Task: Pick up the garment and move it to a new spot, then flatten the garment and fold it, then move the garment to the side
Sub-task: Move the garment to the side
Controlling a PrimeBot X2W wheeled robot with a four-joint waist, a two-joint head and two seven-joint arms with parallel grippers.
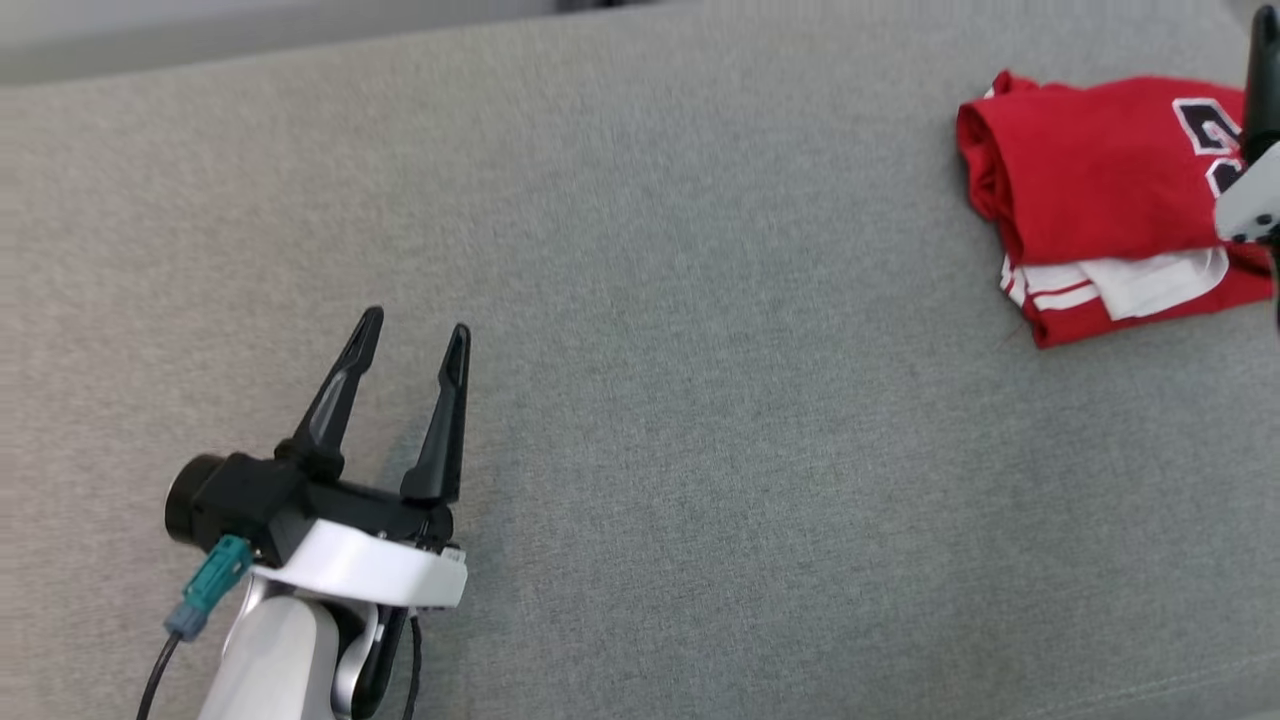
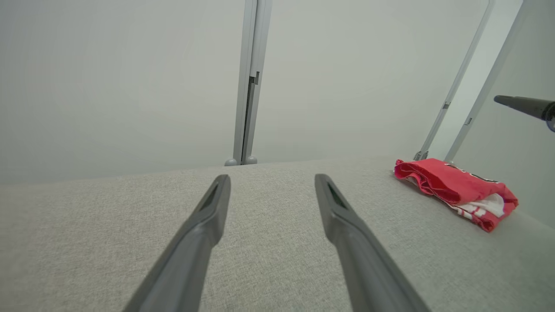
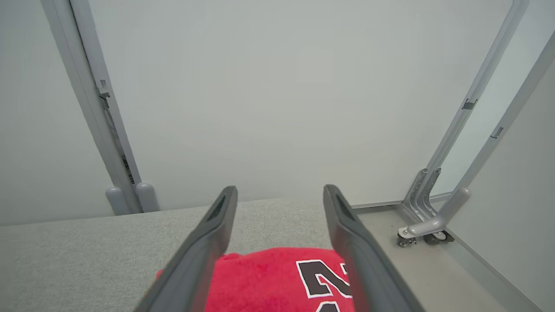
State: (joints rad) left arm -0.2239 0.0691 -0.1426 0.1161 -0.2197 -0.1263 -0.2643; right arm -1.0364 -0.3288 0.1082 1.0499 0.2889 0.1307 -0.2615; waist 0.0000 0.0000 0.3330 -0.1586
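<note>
At the far right of the grey cloth surface (image 1: pixel 700 420) lies the folded red garment (image 1: pixel 1090 180), and I cannot see all of it. In the head view its right end runs behind my right pincer (image 3: pixel 279 190) and off the picture's edge, so the dark number printed on it is cut to a fragment (from the wrist it reads as a 2, with more below that I cannot make out).

In the head view that pincer is itself mostly cut off: one dark finger and a piece of pale housing at the right edge. From its own wrist the two fingers stand spread wide, with the red cloth lying below and between them. Whether either finger touches the cloth I cannot tell.

White layers with red stripes poke out along the garment's near edge.

My left pincer (image 1: pixel 416 324) sits at the near left, fingers spread over bare grey cloth, well apart from the garment.

Beyond the far edge stand pale wall panels and grey uprights (image 2: pixel 249 86). Past the far right corner, a castor foot (image 3: pixel 427 229) rests on the floor.
</note>
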